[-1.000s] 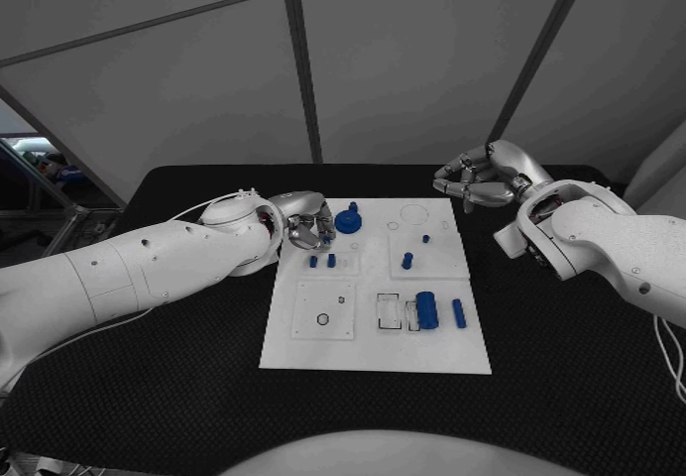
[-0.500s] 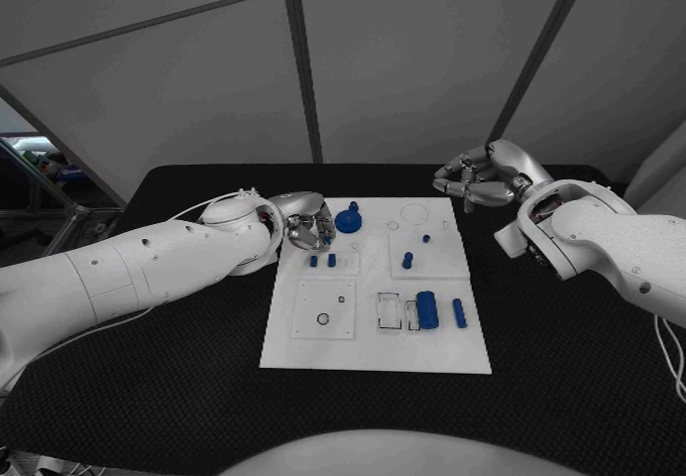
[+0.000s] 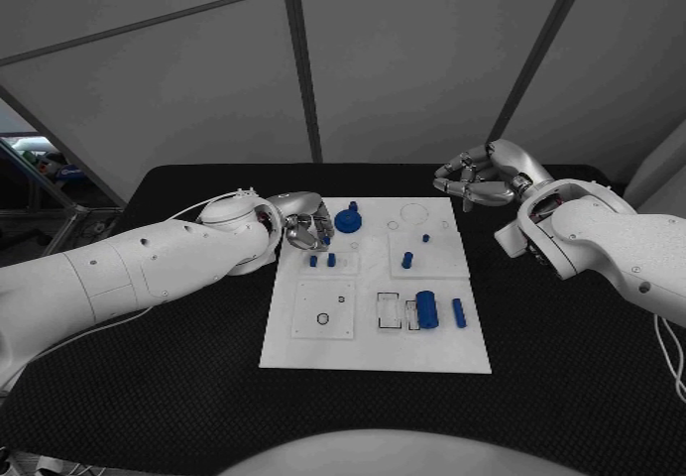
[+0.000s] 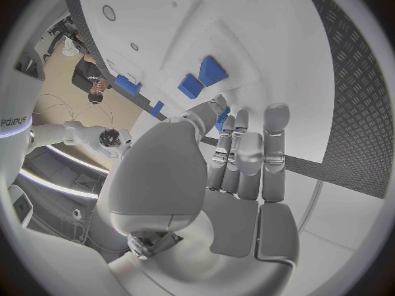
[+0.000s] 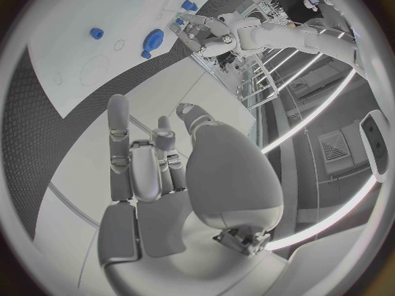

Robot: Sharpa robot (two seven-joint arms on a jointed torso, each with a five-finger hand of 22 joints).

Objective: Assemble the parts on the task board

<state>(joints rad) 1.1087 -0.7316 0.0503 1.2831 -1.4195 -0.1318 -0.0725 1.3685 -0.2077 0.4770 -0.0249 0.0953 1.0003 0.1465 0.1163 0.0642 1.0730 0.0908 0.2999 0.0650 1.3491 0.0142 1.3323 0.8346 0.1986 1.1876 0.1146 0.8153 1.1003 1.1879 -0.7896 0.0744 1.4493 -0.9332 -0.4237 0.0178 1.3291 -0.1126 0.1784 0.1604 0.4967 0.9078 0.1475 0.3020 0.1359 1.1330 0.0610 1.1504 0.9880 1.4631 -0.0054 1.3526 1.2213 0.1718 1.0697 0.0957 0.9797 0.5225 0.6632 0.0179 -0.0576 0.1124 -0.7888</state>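
The white task board [image 3: 375, 342] lies mid-table. On it stand a blue knob-shaped part [image 3: 348, 220], two short blue pegs [image 3: 322, 261], a peg [image 3: 406, 261], a thick blue cylinder [image 3: 426, 308] and a slim blue bar [image 3: 458, 311]. My left hand [image 3: 303, 228] hovers at the board's far left corner, just left of the knob, fingers drawn together against the thumb. In the left wrist view a sliver of blue [image 4: 223, 117] shows between thumb and fingers of that hand [image 4: 239, 158]; whether it is held is unclear. My right hand [image 3: 479, 178] sits off the far right corner, fingers curled, holding nothing.
The board has clear recessed panels [image 3: 323, 309] and open slots [image 3: 389, 310] in its near half. Black textured table [image 3: 171, 367] surrounds it with free room on all sides. Grey wall panels [image 3: 400, 89] rise behind the table's back edge.
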